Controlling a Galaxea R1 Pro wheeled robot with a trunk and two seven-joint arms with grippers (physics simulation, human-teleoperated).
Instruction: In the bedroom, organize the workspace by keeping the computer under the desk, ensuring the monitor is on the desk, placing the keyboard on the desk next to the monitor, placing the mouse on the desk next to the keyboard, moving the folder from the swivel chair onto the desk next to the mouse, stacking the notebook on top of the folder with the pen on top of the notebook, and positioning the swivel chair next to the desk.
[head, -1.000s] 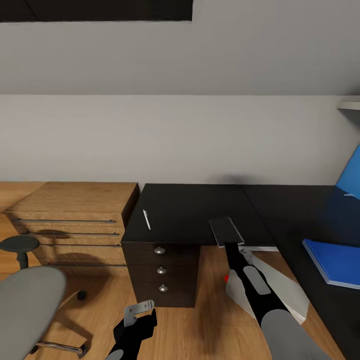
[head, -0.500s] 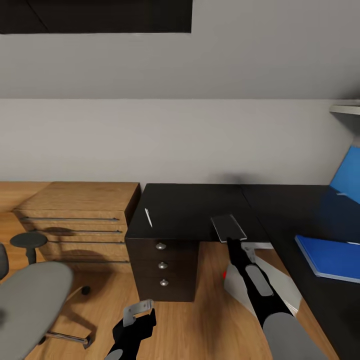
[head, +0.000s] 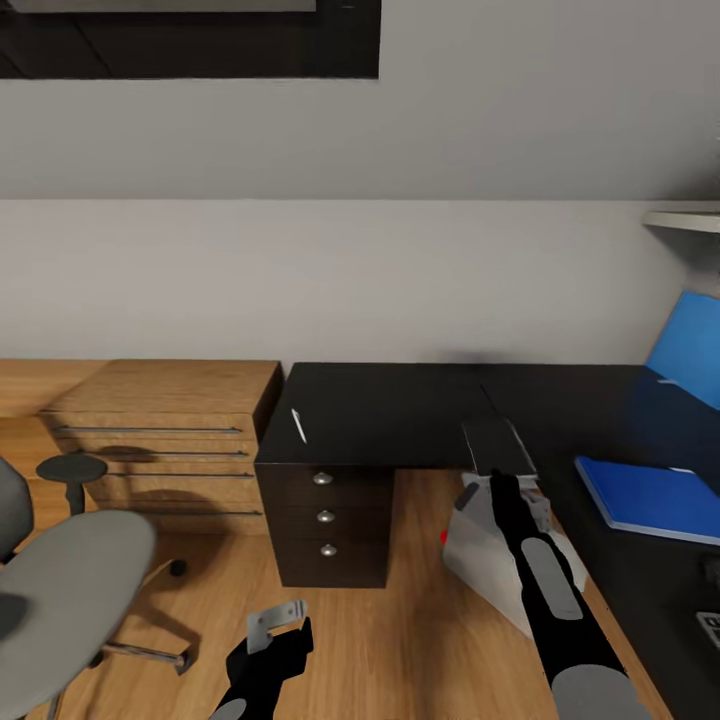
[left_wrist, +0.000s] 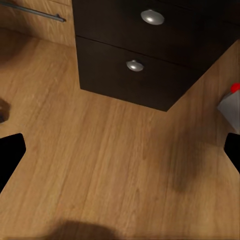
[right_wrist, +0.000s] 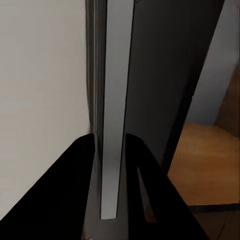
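**Notebook in right gripper over desk edge; other things cut off at frame's right**

Hidden/unclear: only the right gripper's very tip is covered in head view by the dark flat notebook (head: 497, 444) it carries. In right wrist view the two black fingers (right_wrist: 82, 170) sit either side of the notebook (right_wrist: 111, 125), seen edge-on as a thin grey slab, so jaws are narrow, clamped on it. Blue folder (head: 650, 496) lies on the desk (head: 400, 410), its right end cut by frame edge. A tilted blue panel (head: 690, 345) at far right is cropped too; can't tell what it is. Small bits of a dark object (head: 712, 600) at lower right edge, too cropped to name. White pen (head: 298, 425) lies on the desk's left part, well apart from folder.

Under the desk: a light grey box w/ a red spot (head: 480, 550), partly behind the right arm, looks like the computer, tilted, on the wood floor (head: 400, 620).

Around: dark drawer unit w/ three knobs (head: 325, 520) under desk's left end; wooden dresser (head: 160, 430) just beside it. Grey swivel chair (head: 60, 590) at lower left, cut by frame, apart from the desk. Dark frame (head: 190, 38) up on wall.

Left gripper (head: 275, 628) hangs low over floor; in left wrist view its black fingertips (left_wrist: 10, 155) sit at opposite edges, jaws wide, nothing between them.
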